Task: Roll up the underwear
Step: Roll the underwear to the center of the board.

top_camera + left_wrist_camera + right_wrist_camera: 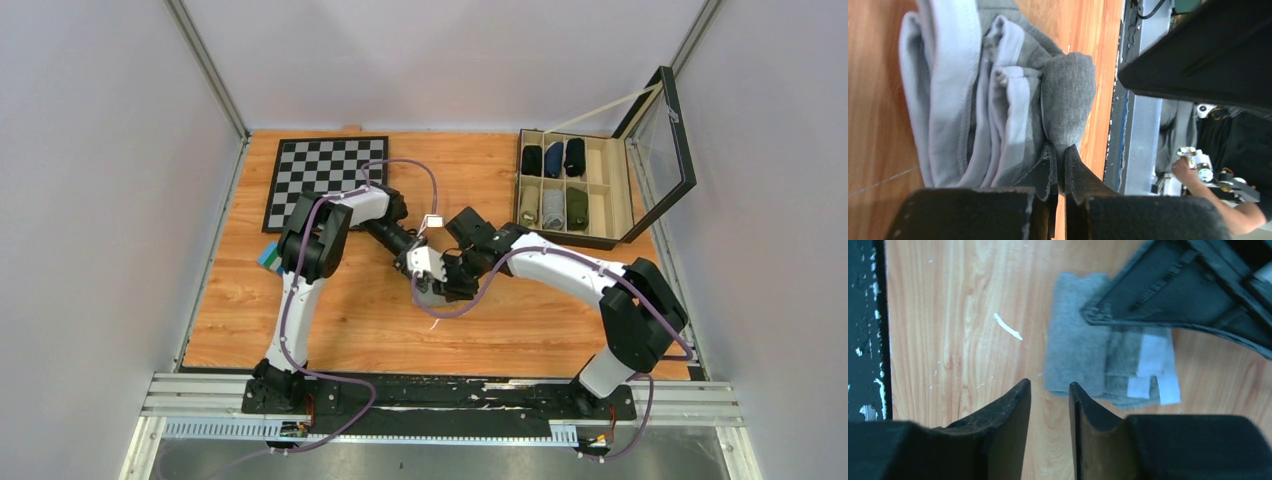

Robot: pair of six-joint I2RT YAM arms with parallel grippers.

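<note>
Grey jersey with pale bands fills my left wrist view. The one pair of underwear [998,90] lies bunched in soft folds on the wooden desk [873,125]. My left claw [1060,156] is pinched almost closed on a rounded grey fold at its edge. I judge that I hold this fold so the cloth cannot spring open while it is turned.

Seen from my right wrist, the same garment is a flat, folded grey strip with white bands at one end. It lies on the desk just beyond my right claw [1049,392], whose two fingers stand a little apart with nothing between them. My left claw's dark body hangs over the far part of the cloth. I take it the right claw hovers low at the free edge to tuck it.

From above, my two claws meet near the middle of the desk and cover most of the cloth. At the far right stands one box [566,238], its lid open, holding six rolls [553,158]: three dark, one beige, one grey, one green. They are probably the pattern to match. One chessboard [325,180] lies at the far left.
</note>
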